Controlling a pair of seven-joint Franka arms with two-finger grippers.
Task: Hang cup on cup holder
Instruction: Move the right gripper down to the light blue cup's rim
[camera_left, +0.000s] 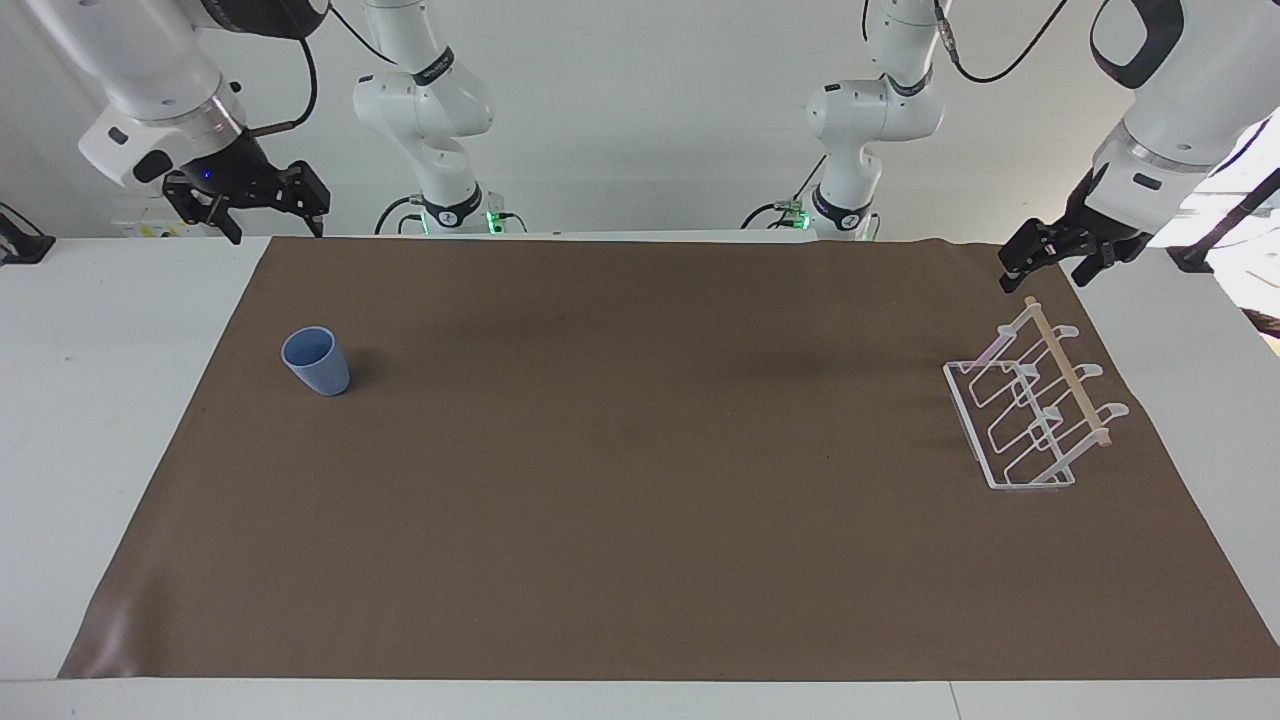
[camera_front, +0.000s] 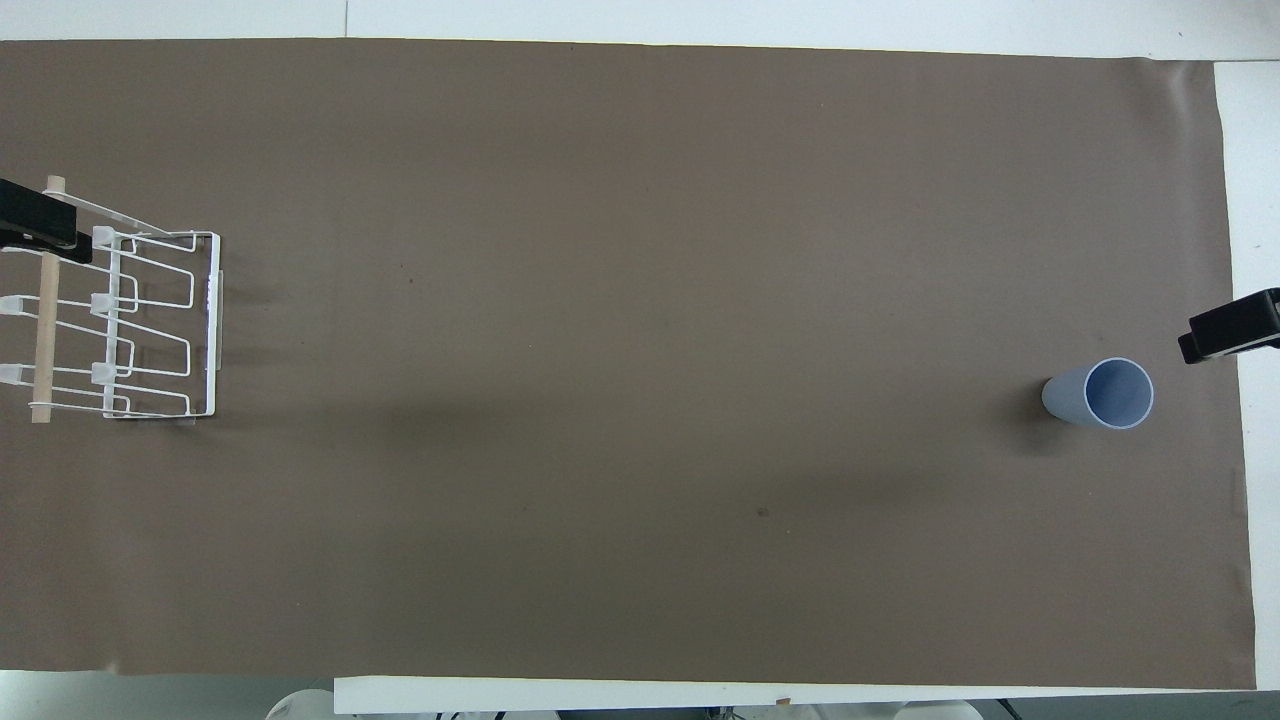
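Observation:
The light-blue cup (camera_left: 316, 360) (camera_front: 1100, 393) stands upright, mouth up, on the brown mat at the right arm's end of the table. The white wire cup holder (camera_left: 1030, 415) (camera_front: 150, 320), with a wooden rod along its top, sits on the mat at the left arm's end. My right gripper (camera_left: 278, 230) (camera_front: 1230, 328) hangs open and empty in the air over the mat's edge, apart from the cup. My left gripper (camera_left: 1045, 280) (camera_front: 35, 225) hangs open and empty high above the holder's end nearest the robots, not touching it.
A brown mat (camera_left: 640, 480) covers most of the white table (camera_left: 100, 400). Nothing else lies between cup and holder.

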